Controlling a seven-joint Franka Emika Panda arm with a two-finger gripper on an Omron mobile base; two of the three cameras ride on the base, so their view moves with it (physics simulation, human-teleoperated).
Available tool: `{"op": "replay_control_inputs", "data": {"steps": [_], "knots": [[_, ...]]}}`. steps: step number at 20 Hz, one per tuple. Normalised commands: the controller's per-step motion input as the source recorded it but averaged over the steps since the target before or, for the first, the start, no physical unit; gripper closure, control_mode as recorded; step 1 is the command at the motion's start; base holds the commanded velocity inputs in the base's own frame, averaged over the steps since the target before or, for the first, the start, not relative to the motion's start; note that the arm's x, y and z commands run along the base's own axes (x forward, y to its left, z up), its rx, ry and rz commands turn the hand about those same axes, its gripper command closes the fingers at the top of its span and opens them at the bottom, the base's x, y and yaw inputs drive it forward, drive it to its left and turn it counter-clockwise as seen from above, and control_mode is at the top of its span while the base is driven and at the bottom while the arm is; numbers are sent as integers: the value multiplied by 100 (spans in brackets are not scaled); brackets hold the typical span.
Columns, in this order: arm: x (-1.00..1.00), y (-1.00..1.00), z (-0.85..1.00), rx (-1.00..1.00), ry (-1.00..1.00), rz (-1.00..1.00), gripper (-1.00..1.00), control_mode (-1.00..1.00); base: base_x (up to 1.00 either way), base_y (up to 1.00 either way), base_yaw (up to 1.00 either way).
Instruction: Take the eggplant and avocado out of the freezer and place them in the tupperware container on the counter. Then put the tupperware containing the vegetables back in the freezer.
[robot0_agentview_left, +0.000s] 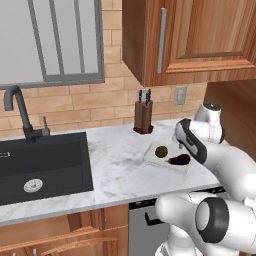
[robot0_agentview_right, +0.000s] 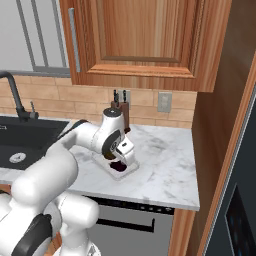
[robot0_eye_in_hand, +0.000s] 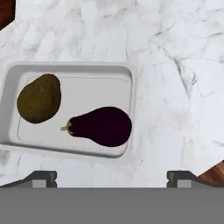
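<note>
The tupperware container lies on the marble counter, directly under my hand. Inside it, the olive-brown avocado rests at one end and the dark purple eggplant lies beside it, stem toward the avocado. My gripper hovers just above the tray, open and holding nothing. From the left base view the avocado and eggplant sit in the tray beneath the gripper. In the right base view the hand covers only the back part of the tray. The freezer stands at the far right.
A brown knife block stands against the brick wall behind the tray. The black sink with its faucet takes up the counter's left part. Wooden cupboards hang overhead. A grey dishwasher front sits below the counter.
</note>
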Motion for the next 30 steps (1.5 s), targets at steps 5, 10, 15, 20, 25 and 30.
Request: {"op": "replay_control_inputs", "data": {"steps": [5,10,15,20,25,30], "knots": [[3,0,-12,-6,13,0,-100,-100,0,0,0],[0,-5,-27,-3,8,8,-100,-100,0,0,0],[0,-8,-38,0,3,14,-100,-100,0,0,0],[0,-1,-35,0,0,8,-100,-100,0,0,0],[8,0,-31,0,0,2,-100,-100,0,0,0],[13,-3,-17,0,-3,0,-100,-100,0,0,0]]}}
